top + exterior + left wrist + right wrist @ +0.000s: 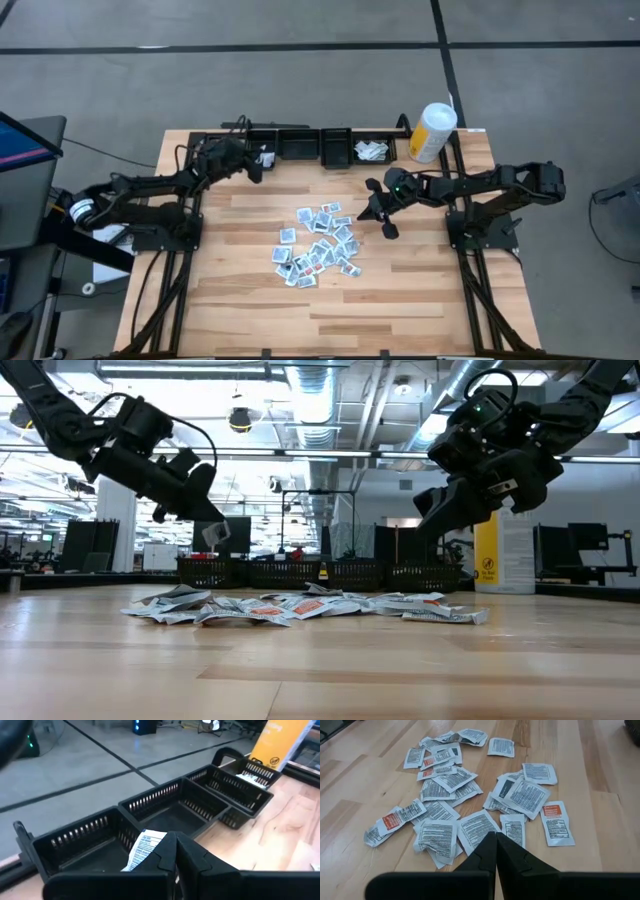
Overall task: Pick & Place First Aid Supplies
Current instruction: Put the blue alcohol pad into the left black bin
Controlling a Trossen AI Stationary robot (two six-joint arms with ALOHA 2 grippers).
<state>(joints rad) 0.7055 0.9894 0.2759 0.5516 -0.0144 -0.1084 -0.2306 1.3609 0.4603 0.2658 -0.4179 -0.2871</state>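
Note:
The first aid supplies are small white printed packets, a few with orange labels, lying in a loose pile [318,245] on the wooden table's middle, also seen in the right wrist view [450,785] and the low view [300,605]. My left gripper [258,160] is raised over the leftmost of a row of black slotted bins [165,810] at the far edge, shut on one packet [145,847]. My right gripper [381,210] hovers above the pile's right side with its fingers shut [495,852], touching nothing. My left gripper pinches one white packet between its two fingers at one end [156,851]. The rest of the packet sticks out past the fingertips. In the low view the packet [212,533] hangs below the fingers, lifted clear above the bins.
A bin farther right in the row holds several white packets [372,151]. A tall white-and-yellow canister [432,131] stands at the far right corner next to the bins. Bare wood lies on the near half of the table [330,315].

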